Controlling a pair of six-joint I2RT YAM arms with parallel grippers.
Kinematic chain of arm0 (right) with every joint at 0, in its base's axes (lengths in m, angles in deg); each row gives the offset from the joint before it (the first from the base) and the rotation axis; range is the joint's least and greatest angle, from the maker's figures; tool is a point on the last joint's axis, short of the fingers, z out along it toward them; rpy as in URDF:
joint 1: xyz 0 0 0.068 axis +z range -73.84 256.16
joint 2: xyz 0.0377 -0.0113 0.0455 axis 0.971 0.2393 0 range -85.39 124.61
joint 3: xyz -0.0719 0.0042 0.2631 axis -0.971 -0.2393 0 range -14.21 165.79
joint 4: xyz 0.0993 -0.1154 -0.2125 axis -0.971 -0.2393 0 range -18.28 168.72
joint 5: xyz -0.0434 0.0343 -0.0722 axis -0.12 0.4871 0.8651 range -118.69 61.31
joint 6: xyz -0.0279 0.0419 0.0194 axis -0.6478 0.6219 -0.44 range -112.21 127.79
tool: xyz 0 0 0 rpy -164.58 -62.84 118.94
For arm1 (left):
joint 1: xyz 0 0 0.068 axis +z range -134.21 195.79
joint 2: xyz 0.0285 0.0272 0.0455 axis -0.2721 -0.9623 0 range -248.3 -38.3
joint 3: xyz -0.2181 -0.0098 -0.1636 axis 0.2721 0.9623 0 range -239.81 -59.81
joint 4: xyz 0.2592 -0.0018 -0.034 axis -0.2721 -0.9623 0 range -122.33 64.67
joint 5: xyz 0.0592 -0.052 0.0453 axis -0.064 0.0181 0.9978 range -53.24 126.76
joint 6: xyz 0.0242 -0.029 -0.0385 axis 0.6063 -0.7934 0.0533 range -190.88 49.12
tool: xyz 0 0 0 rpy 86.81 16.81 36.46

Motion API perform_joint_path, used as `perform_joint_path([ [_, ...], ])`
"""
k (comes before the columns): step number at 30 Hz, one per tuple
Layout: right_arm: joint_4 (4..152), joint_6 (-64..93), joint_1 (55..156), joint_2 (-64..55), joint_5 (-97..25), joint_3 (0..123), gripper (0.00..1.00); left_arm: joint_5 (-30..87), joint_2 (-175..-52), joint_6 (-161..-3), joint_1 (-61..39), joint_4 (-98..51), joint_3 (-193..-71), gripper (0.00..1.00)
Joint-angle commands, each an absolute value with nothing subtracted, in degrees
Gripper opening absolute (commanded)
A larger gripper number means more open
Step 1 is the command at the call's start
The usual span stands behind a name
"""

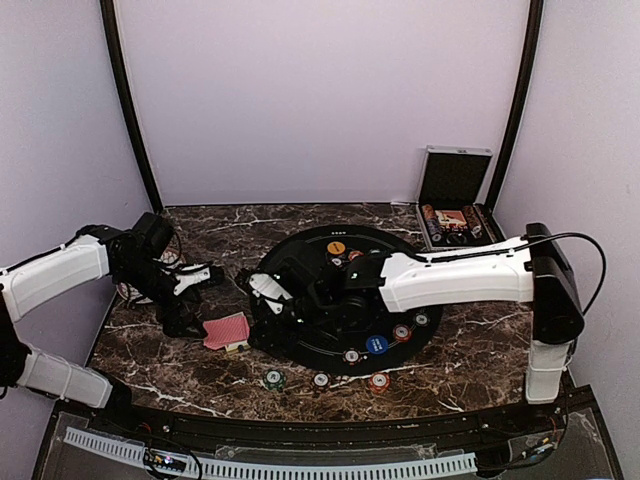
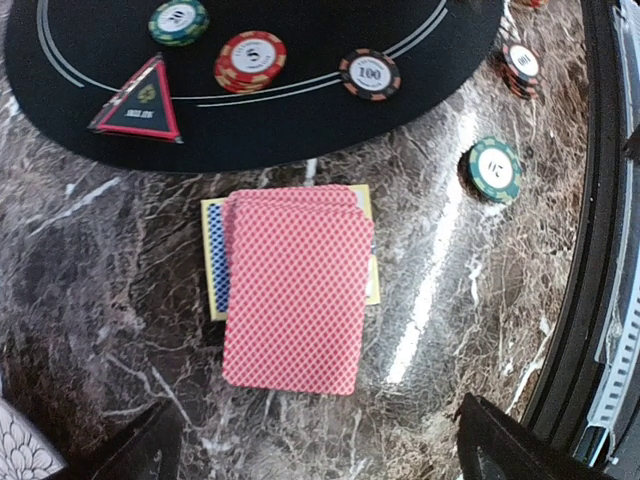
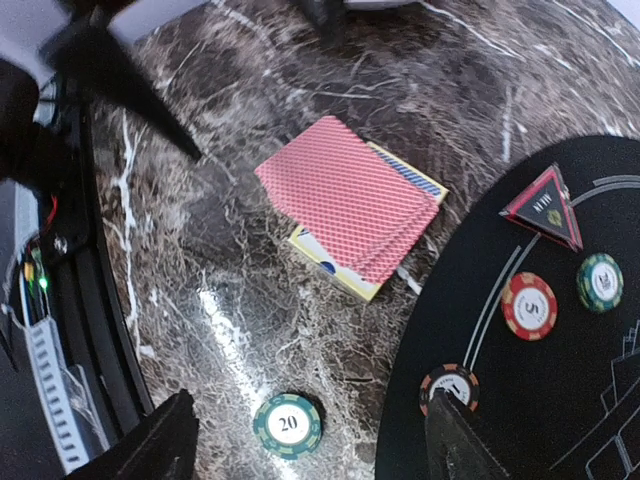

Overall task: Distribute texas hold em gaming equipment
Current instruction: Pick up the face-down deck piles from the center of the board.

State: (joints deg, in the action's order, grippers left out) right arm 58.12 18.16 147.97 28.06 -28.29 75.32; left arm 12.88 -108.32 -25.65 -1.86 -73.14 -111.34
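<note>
A fanned stack of red-backed playing cards (image 2: 295, 285) lies face down on a yellow-and-blue card box (image 2: 212, 262), on the marble just left of the black round mat (image 1: 300, 345). My left gripper (image 2: 320, 455) hovers over the near end of the cards, open and empty. A green poker chip marked 20 (image 3: 288, 425) lies flat on the marble between the spread fingers of my open right gripper (image 3: 300, 450), untouched. One right fingertip (image 3: 455, 440) hangs over a black-and-orange chip (image 3: 452, 382) at the mat's edge. Red (image 3: 528, 305) and green (image 3: 599, 282) chips sit on the mat.
A red-edged black triangle marker (image 2: 140, 105) rests on the mat near the cards. More chips (image 1: 378, 381) lie along the front marble edge. The open silver case (image 1: 455, 205) stands at the back right. A patterned white plate corner (image 2: 18, 450) shows at the left.
</note>
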Motion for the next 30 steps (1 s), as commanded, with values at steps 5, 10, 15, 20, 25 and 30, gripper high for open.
perform_joint_path([
  [5, 60.6, 28.09, 142.54, 20.23, -30.56, 66.33, 0.95, 15.35, -116.48, -22.8, -6.47, -70.83, -111.03, 0.99],
  [10, 60.43, 30.42, 141.53, 18.26, -29.47, 64.59, 0.99, 16.57, -120.28, -22.17, -7.13, -70.14, -112.52, 0.99],
  [15, 60.52, 31.49, 141.07, 17.34, -29.01, 63.68, 0.99, 18.23, -121.96, -21.93, -7.7, -68.93, -112.46, 0.99],
  [20, 60.79, 32.04, 141.02, 17.21, -29.26, 63.57, 0.99, 20.37, -122.38, -22.81, -8.15, -66.23, -112.15, 0.99],
  [25, 60.84, 32.13, 141.02, 16.99, -29.4, 63.24, 0.99, 21.28, -123.45, -23.33, -8.68, -65.57, -111.8, 0.99],
  [30, 60.53, 32.18, 141.02, 17.08, -29.35, 63.13, 0.99, 20.39, -123.79, -23.29, -8.97, -66.03, -111.98, 0.99],
])
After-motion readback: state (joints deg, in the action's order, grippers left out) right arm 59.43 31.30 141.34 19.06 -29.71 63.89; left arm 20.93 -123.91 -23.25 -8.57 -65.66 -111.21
